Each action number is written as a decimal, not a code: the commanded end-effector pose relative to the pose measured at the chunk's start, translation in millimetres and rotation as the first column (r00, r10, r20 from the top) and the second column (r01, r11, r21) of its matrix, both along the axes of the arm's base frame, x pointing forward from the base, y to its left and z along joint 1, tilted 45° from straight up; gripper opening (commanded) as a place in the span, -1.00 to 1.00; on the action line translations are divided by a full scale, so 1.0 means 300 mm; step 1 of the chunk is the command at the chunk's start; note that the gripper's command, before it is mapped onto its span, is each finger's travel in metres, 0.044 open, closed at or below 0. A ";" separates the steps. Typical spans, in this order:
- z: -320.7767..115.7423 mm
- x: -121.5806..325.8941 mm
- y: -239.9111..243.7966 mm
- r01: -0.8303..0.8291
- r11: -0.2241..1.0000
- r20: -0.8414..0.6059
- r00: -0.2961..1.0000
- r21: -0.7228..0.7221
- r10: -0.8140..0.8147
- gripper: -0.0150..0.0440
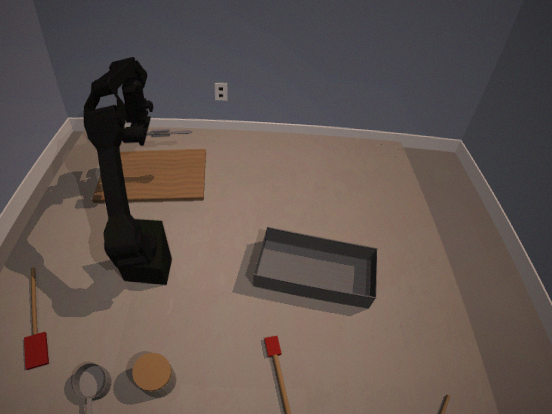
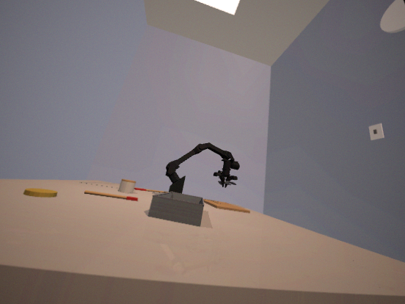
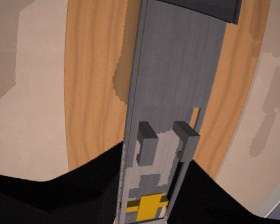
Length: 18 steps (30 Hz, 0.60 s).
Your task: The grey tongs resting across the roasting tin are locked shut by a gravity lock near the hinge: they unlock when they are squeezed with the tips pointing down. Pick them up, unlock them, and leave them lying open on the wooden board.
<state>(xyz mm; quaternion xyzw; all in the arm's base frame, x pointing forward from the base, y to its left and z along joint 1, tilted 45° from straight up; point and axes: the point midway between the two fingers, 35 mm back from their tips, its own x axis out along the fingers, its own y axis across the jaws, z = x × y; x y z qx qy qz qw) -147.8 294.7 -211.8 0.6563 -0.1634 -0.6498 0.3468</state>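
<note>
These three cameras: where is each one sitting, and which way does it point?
Top: high up, looking down at the whole arm, wooden board and roasting tin.
Exterior: low at table level, looking up past the tin at the arched arm.
Wrist: on the arm, looking along the held grey tongs to the board; only the fingers show.
All three show the board.

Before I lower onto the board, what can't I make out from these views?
- Tongs open or locked: wrist view shows one flat side only; top and exterior views too small.
- Tong tips: cut by wrist frame's upper edge.
- End effector fingers: too small in exterior, hidden behind arm in top.
- Height above wooden board: unclear.
</note>
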 end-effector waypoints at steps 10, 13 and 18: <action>-0.059 0.004 -0.049 0.005 1.000 0.001 1.000 0.005 -0.005 -1.00; -0.071 0.006 -0.060 0.005 1.000 0.001 1.000 0.006 -0.005 -1.00; -0.092 0.009 -0.078 0.005 1.000 0.000 1.000 0.008 -0.005 -1.00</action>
